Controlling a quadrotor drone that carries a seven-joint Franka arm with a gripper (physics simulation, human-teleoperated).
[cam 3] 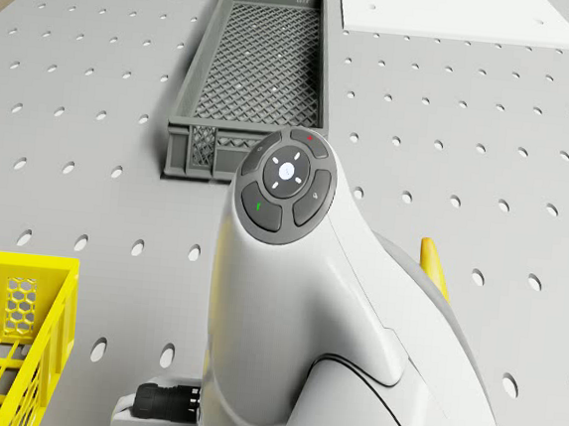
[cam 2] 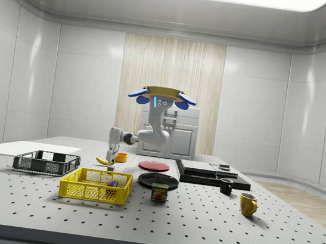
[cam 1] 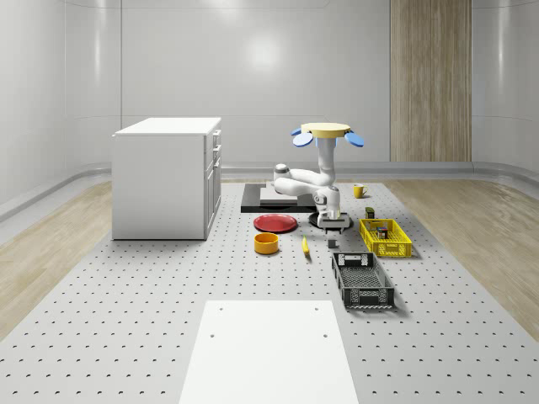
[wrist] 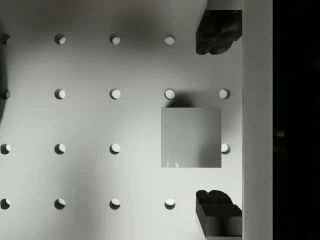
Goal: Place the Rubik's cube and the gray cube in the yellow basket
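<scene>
Two fingers point(wrist: 218, 32) of the open pincer point(cam 1: 333, 227) flank the gray cube point(wrist: 191, 137) on the table point(cam 1: 168, 295), beside the yellow basket point(cam 1: 385, 237); the drone point(cam 1: 328, 132) hovers above.

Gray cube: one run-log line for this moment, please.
drone: hovering above table | hand: open, above gray cube | Rubik's cube: in yellow basket

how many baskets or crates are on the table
2. The yellow basket sits toward the whole-scene view's right, just right of the gripper. The dark gray crate lies nearer the camera, in front of the yellow one. None seems hidden.
</scene>
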